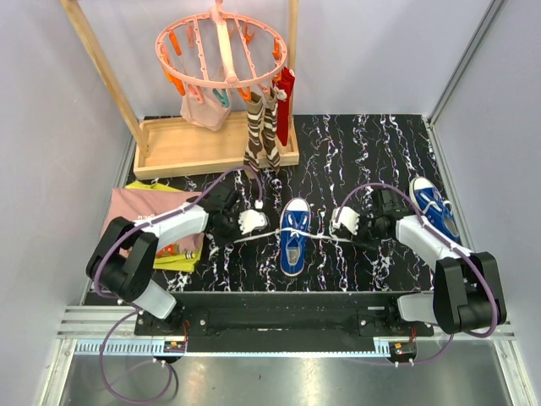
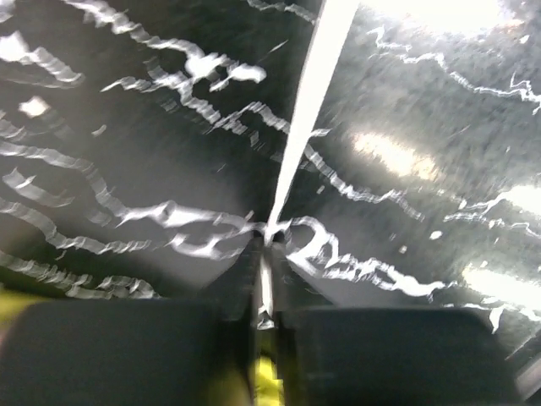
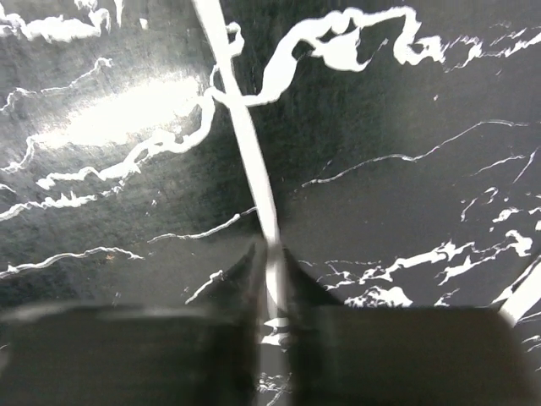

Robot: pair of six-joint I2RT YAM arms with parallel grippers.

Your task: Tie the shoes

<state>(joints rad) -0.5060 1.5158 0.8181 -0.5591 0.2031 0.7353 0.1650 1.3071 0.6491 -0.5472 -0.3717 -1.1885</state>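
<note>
One blue shoe (image 1: 294,233) with a white toe cap lies mid-table on the black marbled mat (image 1: 372,152). A second blue shoe (image 1: 434,205) lies at the far right, beside the right arm. From the middle shoe a white lace (image 1: 265,234) runs left to my left gripper (image 1: 251,222), and another end (image 1: 325,238) runs right to my right gripper (image 1: 345,222). In the left wrist view the lace (image 2: 308,93) runs taut into the nearly closed left gripper (image 2: 267,241). The right wrist view shows the lace (image 3: 245,127) pinched in the right gripper (image 3: 272,249) the same way.
A wooden rack base (image 1: 215,144) stands at the back left, with a pink peg hanger (image 1: 221,46) above it. Striped brown socks (image 1: 262,131) and a red cloth (image 1: 286,93) hang from it. Pink (image 1: 139,211) and yellow (image 1: 173,258) cloths lie under the left arm.
</note>
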